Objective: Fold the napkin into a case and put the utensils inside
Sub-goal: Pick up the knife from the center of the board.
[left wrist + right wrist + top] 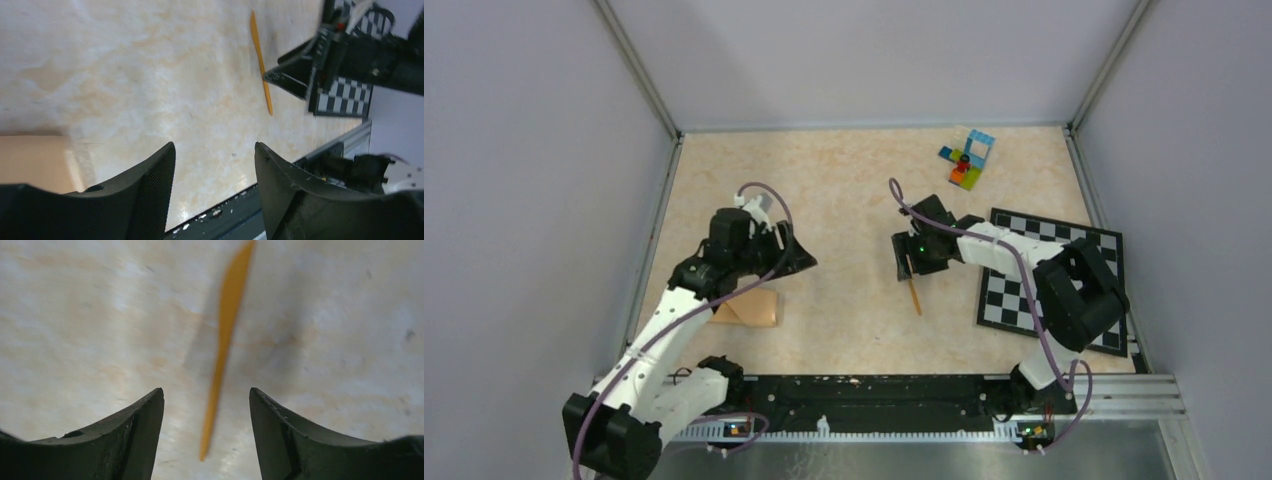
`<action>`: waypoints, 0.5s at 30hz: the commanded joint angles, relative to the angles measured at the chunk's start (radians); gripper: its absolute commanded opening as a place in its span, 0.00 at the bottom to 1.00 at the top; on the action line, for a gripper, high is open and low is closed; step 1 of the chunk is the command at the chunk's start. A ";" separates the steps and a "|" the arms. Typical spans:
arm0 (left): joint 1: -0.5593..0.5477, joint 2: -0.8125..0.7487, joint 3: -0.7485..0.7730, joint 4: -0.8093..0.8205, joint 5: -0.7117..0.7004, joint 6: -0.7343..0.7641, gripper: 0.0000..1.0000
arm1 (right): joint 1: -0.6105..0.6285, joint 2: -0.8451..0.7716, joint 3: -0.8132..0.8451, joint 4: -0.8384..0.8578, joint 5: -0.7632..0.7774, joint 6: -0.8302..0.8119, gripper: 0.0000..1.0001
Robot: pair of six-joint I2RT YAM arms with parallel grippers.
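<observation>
Orange knife [915, 296]: lay flat on the pale marbled bench [844, 180] near its middle, well apart from the napkin [749, 310]. It was thin, slim and tapering to a point.
Peach napkin: lay at the left of the bench as a small, flat, folded piece. It was plain, with a slanting fold line where it showed.
Top view only: showed both arms whole. The left arm crossed over the napkin's far left corner, leaving most of it bare. The knife's far end ran under the right pincer [909, 265] and was hidden there. Multicoloured toy bricks [967, 158] sat at the far right, and a checkered board [1004, 300] lay at the right edge beneath the right arm.
Left wrist view only: showed the knife [261, 60] at full length, lying just beside the right pincer [295, 80], with the checkered board [345, 97] behind. A strip of the napkin [30, 160] filled the lower left corner, beside the left finger.
Right wrist view only: showed the knife [227, 325] close up and blurred, running from between the two dark fingers away across the bench. Whether it touched either finger could not be told.
Left pincer [215, 150]: released, jaws well apart with only bare bench between them. In the top view [796, 258] it hung just beyond the napkin's far right side.
Right pincer [206, 395]: released, jaws wide and straddling the knife's line without closing on it.
</observation>
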 commanded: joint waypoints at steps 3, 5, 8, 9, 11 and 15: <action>-0.226 -0.024 -0.060 0.139 -0.029 -0.081 0.64 | -0.017 -0.038 -0.063 -0.135 0.284 -0.056 0.63; -0.237 -0.028 -0.080 0.163 0.015 -0.094 0.64 | -0.017 -0.012 -0.052 -0.133 0.285 -0.045 0.62; -0.244 -0.029 -0.097 0.174 0.057 -0.113 0.63 | -0.015 0.022 -0.040 -0.109 0.249 -0.044 0.53; -0.246 -0.035 -0.099 0.173 0.062 -0.117 0.62 | -0.010 0.032 -0.038 -0.099 0.230 -0.044 0.49; -0.247 -0.048 -0.098 0.151 0.045 -0.126 0.62 | 0.020 0.051 -0.033 -0.091 0.221 -0.045 0.45; -0.246 -0.083 -0.102 0.125 0.025 -0.136 0.62 | 0.104 0.066 -0.039 -0.052 0.253 -0.035 0.43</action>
